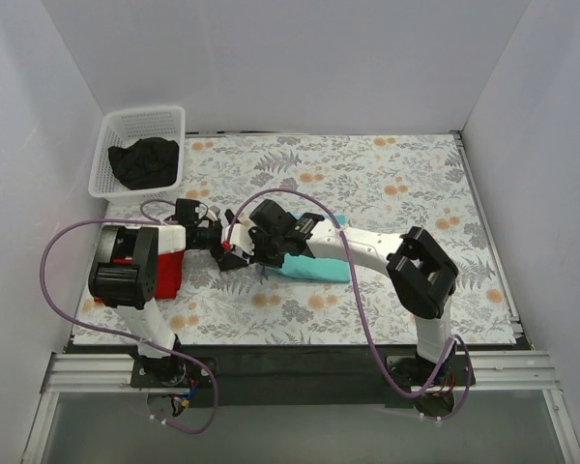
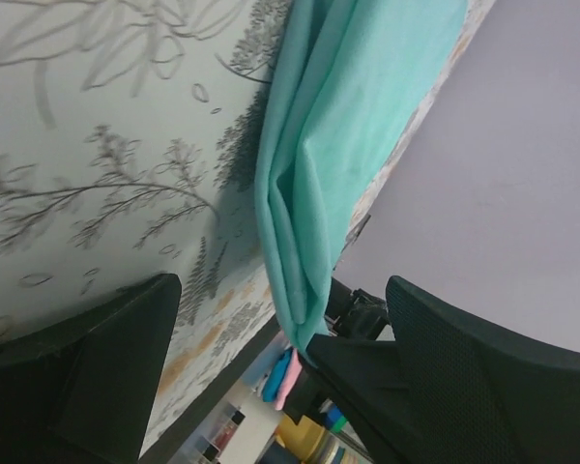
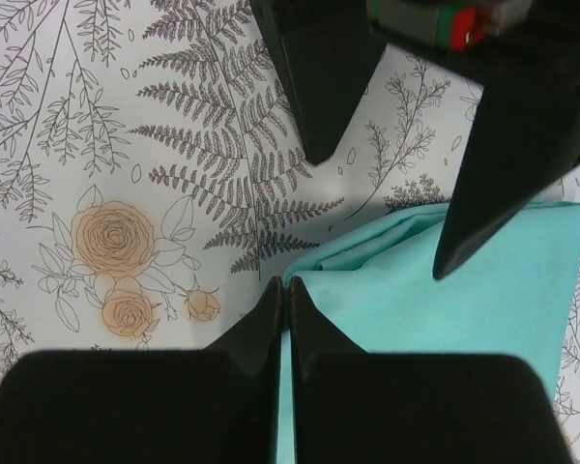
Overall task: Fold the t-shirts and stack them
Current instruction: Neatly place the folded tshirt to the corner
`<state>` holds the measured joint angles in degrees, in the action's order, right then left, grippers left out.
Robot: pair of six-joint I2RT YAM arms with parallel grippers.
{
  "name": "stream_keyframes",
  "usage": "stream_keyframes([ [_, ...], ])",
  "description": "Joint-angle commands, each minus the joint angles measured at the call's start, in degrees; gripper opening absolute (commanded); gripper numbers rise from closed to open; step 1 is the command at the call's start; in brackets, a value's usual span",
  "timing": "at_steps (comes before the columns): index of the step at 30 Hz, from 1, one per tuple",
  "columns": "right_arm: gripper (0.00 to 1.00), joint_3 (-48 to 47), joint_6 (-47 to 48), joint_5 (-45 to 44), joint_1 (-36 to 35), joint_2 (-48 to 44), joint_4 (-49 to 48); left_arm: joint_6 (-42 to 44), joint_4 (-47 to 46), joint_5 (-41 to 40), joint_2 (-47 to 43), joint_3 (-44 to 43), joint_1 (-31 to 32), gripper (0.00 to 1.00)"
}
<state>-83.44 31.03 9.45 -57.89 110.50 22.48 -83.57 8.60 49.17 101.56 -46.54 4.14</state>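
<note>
A folded teal t-shirt lies on the floral table near the middle. My right gripper is shut on its left corner; in the right wrist view the jaws hold the teal edge a little above the cloth-covered table. My left gripper is open just left of that corner, its fingers straddling the shirt's end. In the left wrist view the teal shirt runs between my open left gripper. A red t-shirt lies under the left arm.
A white basket at the back left holds a black t-shirt. White walls close in the table on three sides. A purple cable loops left of the left arm.
</note>
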Motion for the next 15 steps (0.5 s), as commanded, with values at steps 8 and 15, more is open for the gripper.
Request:
stream_keyframes([
  [8,0.01,0.73,0.71,4.61,0.41,-2.74,-0.68,-12.05,-14.58,-4.52,5.14,1.81,5.87,0.88],
  [15,0.01,-3.22,-2.11,5.84,0.32,-1.08,-0.77,-6.53,-4.58,-8.38,7.77,-1.7,6.76,0.72],
])
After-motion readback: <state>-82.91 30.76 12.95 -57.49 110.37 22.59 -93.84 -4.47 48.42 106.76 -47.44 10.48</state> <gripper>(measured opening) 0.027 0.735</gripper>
